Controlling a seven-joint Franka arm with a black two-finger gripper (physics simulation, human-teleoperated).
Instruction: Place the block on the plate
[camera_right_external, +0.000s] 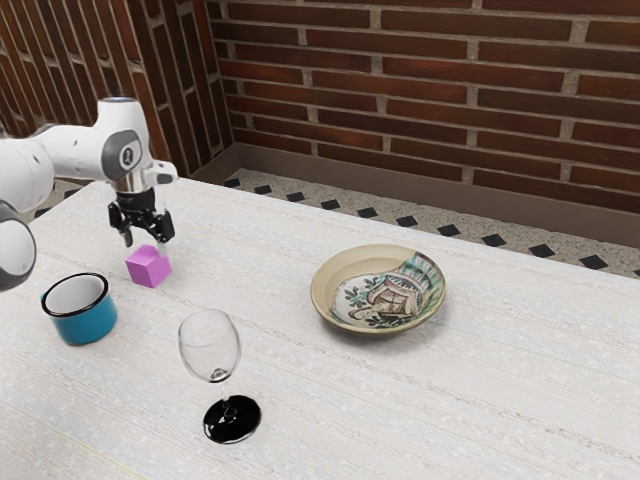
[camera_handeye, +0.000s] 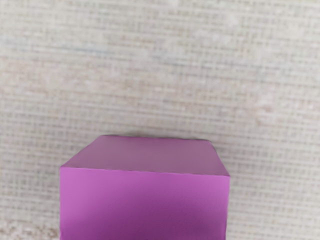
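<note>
Block lies beneath the spread-fingered end effector, whose arm bears a small round logo.

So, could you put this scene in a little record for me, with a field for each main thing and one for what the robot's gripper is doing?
block: pink-purple, on the table, below the gripper
gripper: black, fingers apart, just above the block, not closed on it
plate: deep, patterned, with no block on it
cup: blue with a dark rim, upright, near the block
glass: clear, stemmed, black foot, standing between cup and plate
table: whitish, streaked surface
background: brick wall
</note>
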